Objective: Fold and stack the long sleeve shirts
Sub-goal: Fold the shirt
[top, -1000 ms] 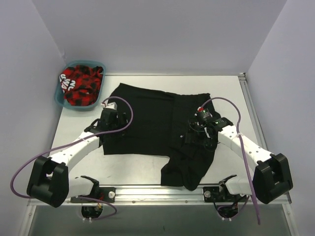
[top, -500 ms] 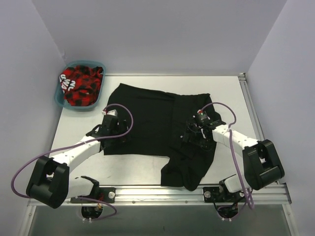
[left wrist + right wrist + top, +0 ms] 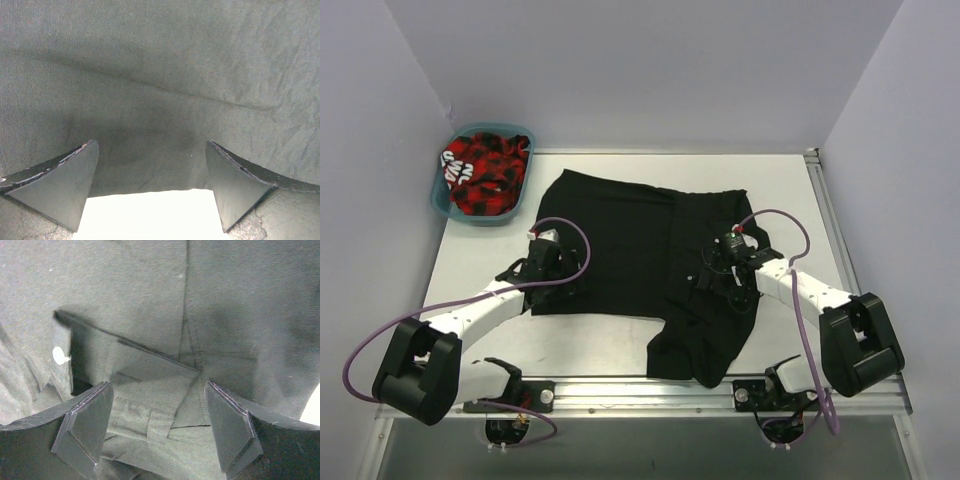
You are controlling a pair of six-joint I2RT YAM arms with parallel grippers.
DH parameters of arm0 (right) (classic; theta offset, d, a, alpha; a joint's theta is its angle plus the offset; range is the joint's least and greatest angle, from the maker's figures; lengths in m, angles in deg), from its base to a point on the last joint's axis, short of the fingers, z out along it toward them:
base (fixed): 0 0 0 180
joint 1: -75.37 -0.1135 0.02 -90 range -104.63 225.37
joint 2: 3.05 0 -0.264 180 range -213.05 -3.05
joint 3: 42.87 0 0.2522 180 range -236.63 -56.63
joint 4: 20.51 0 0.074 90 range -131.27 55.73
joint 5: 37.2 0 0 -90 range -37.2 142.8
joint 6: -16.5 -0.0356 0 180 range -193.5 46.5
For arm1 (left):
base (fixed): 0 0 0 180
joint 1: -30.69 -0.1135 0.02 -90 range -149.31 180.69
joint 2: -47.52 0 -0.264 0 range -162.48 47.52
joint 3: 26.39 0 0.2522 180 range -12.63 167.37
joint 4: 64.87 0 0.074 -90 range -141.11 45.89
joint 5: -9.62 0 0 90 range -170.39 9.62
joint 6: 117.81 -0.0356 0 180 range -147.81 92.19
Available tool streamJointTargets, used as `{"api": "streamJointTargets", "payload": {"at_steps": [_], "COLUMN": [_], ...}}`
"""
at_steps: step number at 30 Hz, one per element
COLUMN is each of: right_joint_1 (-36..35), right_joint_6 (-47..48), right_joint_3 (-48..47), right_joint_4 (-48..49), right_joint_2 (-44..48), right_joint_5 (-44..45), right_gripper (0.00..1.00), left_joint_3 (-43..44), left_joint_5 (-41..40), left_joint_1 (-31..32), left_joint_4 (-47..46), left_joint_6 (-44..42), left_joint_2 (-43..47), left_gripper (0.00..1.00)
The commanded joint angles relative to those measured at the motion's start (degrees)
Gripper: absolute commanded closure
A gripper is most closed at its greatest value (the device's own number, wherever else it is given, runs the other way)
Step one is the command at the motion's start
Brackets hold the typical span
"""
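The left fingers (image 3: pixel 60 185) are seen spread to their full width, and nothing is held between them. They are poised low over the near left edge of the shirt (image 3: pixel 620 240), with a strip of bare counter (image 3: pixel 790 200) showing just past the hem. The right fingers (image 3: pixel 85 420) are parted wide too, and nothing is pinched. They are set astride the folded collar (image 3: pixel 150 375), with a pale button (image 3: pixel 60 355) just to one side.

The shirt is laid mostly flat across the middle of the counter. One part is bunched and trails toward the near edge, right of centre. A basket (image 3: pixel 438 195) of red cloth (image 3: pixel 485 175) is left at the far left corner, apart from the shirt.

Now the handling. The cloth is judged light, limp and thin. No shape will be kept once it is lifted, and sag is to be expected between the two holds. Slip is not much feared on a matte weave, but a single layer may be hard to pinch off a smooth counter. The hem at the left and the doubled cloth by the collar are judged the best holds, since thicker edges are offered there. A pinch on the button itself is best avoided.
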Motion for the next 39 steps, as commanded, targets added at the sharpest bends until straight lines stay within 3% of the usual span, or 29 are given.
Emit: {"api": "streamJointTargets", "payload": {"at_steps": [1, 9, 12, 16, 20, 25, 28, 31, 32, 36, 38, 39], "right_joint_1": [0.28, -0.33, -1.47, -1.65, -1.56, 0.98, 3.78, 5.9, 6.95, 8.55, 8.63, 8.72], "right_joint_6": [-1.21, 1.33, 1.86, 2.74, 5.37, 9.59, 13.46, 17.5, 18.47, 23.65, 26.73, 27.87], "right_joint_3": [-0.35, -0.97, -1.76, -2.9, -6.06, -13.35, -23.44, -39.07, -48.6, -72.34, -80.56, -86.34], "right_joint_4": [-3.15, 0.98, 1.07, -0.68, -4.46, -7.1, -7.89, -8.33, -8.25, -7.9, -7.54, -7.54], "right_joint_2": [0.96, -2.56, -2.21, -0.37, 1.65, 1.31, -2.72, -9.22, -11.24, -25.45, -29.61, -32.76], "right_joint_5": [4.31, -1.66, -1.93, -0.97, 1.32, 2.99, 3.08, 5.27, 6.49, 14.22, 16.43, 16.96], "right_gripper": [0.26, 0.39, 0.53, 0.83, 1.0, 1.0, 1.0, 1.0, 1.0, 1.0, 0.85, 0.72], "left_joint_3": [0.19, -0.16, -0.16, -0.34, -0.95, -1.48, -1.57, -1.48, -1.4, -1.39, -1.48, -1.57], "left_joint_5": [0.19, 0.18, 0.01, -0.25, -0.17, 0.27, 0.62, 0.71, 0.89, 1.59, 1.85, 1.94], "left_joint_1": [0.42, 0.6, 0.6, 0.6, 0.6, 0.6, 0.6, 0.6, 0.6, 0.6, 0.69, 0.6], "left_joint_4": [-2.35, -2.44, -2.35, -2.26, -2.35, -2.61, -2.61, -2.35, -2.18, -1.91, -1.56, -1.39], "left_joint_6": [0.67, 0.67, 0.67, 0.58, 0.84, 1.28, 1.37, 1.37, 1.37, 1.72, 1.81, 1.9], "left_joint_2": [1.04, 0.95, 1.3, 1.91, 2.09, 2.27, 2.79, 3.32, 3.41, 4.46, 5.08, 5.86], "left_gripper": [0.03, 0.02, 0.03, 0.02, 0.03, 0.03, 0.03, 0.03, 0.03, 0.03, 0.03, 0.03]}}
